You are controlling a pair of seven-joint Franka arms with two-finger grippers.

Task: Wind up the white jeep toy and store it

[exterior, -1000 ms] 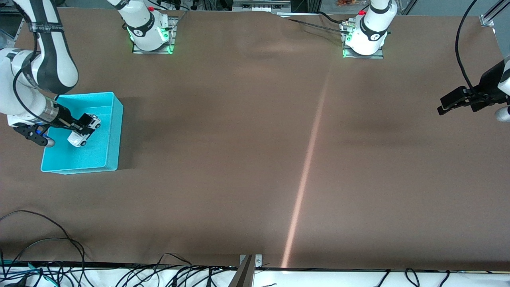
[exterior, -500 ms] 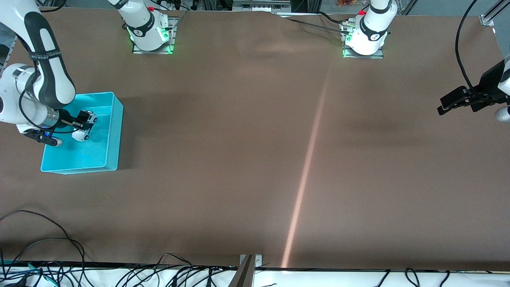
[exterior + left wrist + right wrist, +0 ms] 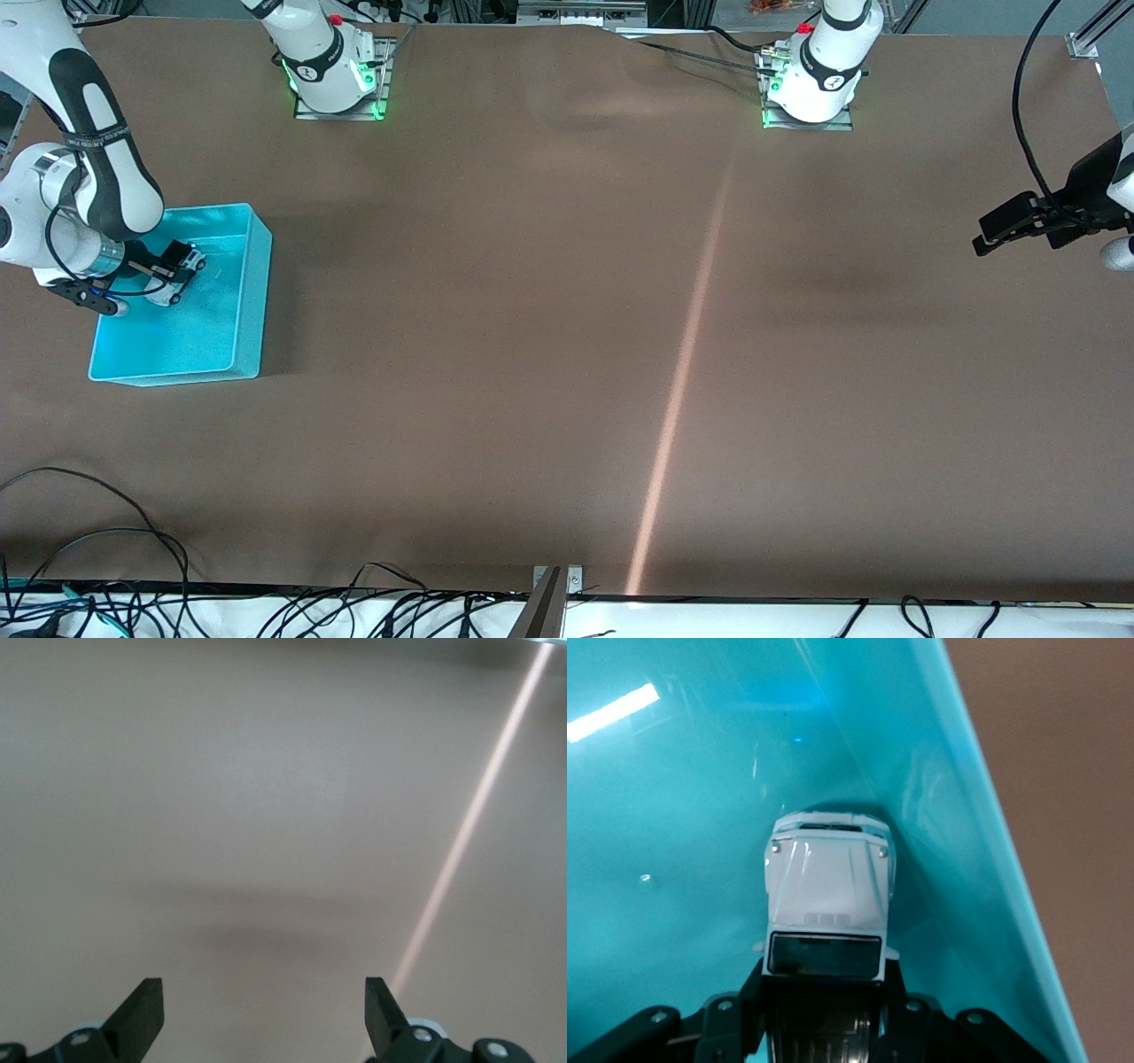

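Observation:
The white jeep toy has a black roof and is inside the cyan bin, low near the bin's floor, at the right arm's end of the table. My right gripper is shut on the jeep's black roof end. In the right wrist view the jeep points nose first at the bin's wall, held by the right gripper. My left gripper is open and empty, in the air over the left arm's end of the table. The left wrist view shows its fingertips wide apart over bare table.
A pale light stripe runs across the brown table. Cables lie along the table edge nearest the front camera. The two arm bases stand at the edge farthest from it.
My right gripper has gone down into the cyan bin with the jeep, toward the bin's wall nearest the arm bases. The left arm has not moved.

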